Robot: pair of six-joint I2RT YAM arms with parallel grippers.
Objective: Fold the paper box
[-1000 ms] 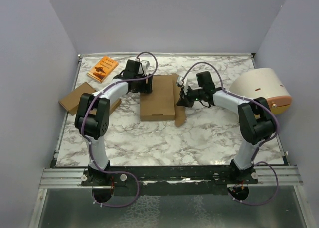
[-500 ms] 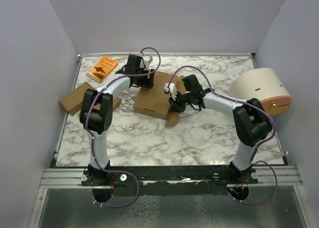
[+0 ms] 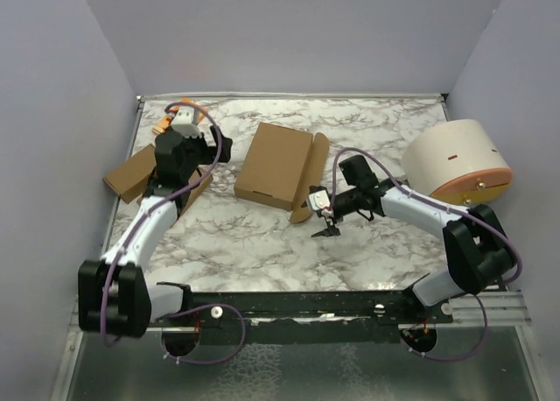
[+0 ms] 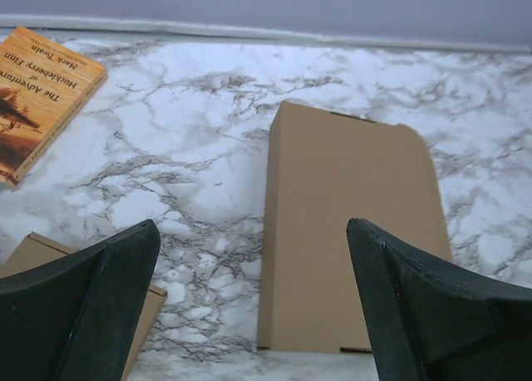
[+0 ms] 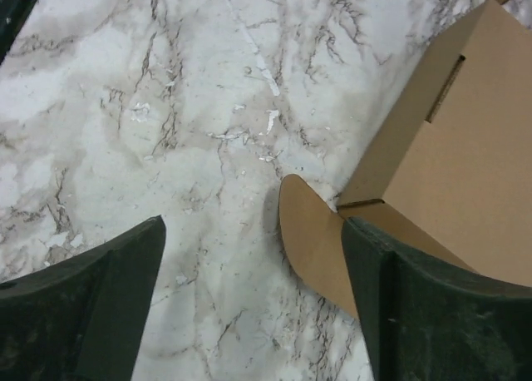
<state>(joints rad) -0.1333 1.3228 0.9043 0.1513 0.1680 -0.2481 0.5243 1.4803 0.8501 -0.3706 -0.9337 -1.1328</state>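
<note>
The paper box (image 3: 276,165) lies on the marble table as a flat brown rectangle, a little askew, with a rounded flap (image 3: 308,207) sticking out along its right side. In the left wrist view the paper box (image 4: 349,231) lies ahead, beyond my open left gripper (image 4: 253,225). That left gripper (image 3: 219,147) hangs left of the box, apart from it, holding nothing. My right gripper (image 3: 325,219) is open just off the box's near right corner. In the right wrist view the flap (image 5: 312,239) and the box wall (image 5: 465,148) lie by the right finger of that gripper (image 5: 253,223), ungripped.
An orange book (image 4: 41,90) lies at the back left, mostly hidden by the left wrist in the top view. A smaller brown cardboard piece (image 3: 131,173) sits at the left edge under the left arm. A large round beige object (image 3: 455,160) stands at the right edge.
Both grippers have opened and left the box. The left arm swung away to the left; the right gripper drew back toward the near side. The box has turned slightly.
</note>
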